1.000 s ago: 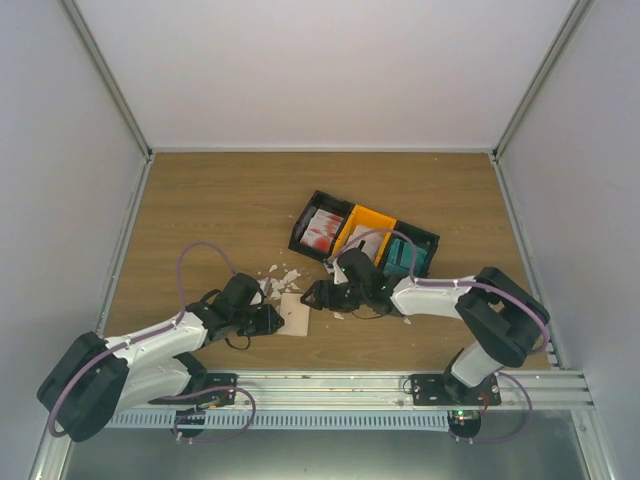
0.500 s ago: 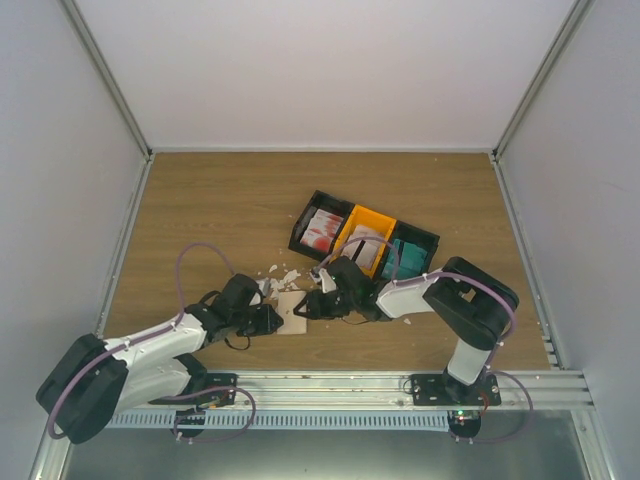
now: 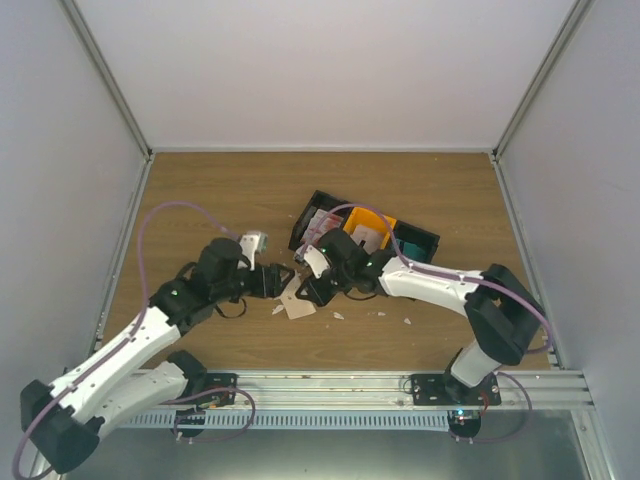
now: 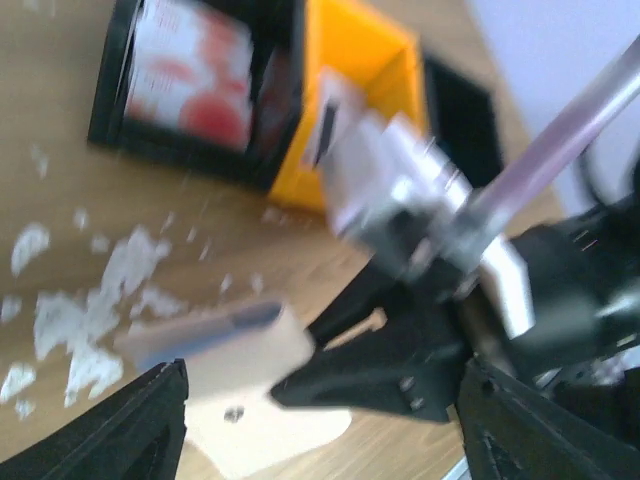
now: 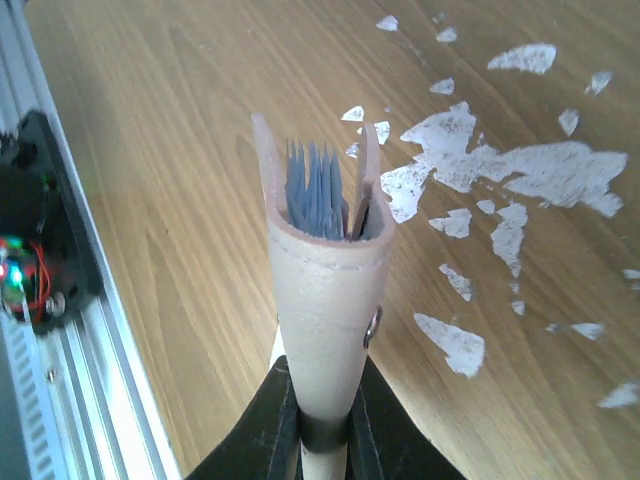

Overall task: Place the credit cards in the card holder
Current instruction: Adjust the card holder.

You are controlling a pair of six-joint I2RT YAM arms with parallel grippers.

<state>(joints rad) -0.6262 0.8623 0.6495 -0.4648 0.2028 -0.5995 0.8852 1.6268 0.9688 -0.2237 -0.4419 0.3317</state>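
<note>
Tan card holder (image 5: 325, 300) is clamped at its lower end by the right claw (image 5: 322, 405), whose jaws are closed tight on it. The holder's mouth gapes slightly away from the wrist. Grey-blue pleated folds of the holder's lining (image 5: 315, 190) show inside the mouth. In the overhead view the holder sits near the middle of the table (image 5: 150, 150), just near-left of the black-and-orange tray (image 3: 420, 240), between the two arms. Whether its lower corner touches the wood cannot be told.

The left claw (image 3: 272, 282) stands just left of the holder with its jaws wide apart, gripping nothing. Red-blotched cards (image 4: 190, 80) lie in the left bin of the tray, so loading appears unfinished. White scraps (image 5: 520, 165) litter the wood on the far side of the holder.

Recommendation: keep the right grip low on the holder so that the mouth is not pinched shut. Hold it steady and bring each card in edge-first, parallel to the folds of the lining. Pick up only cards, not scraps
</note>
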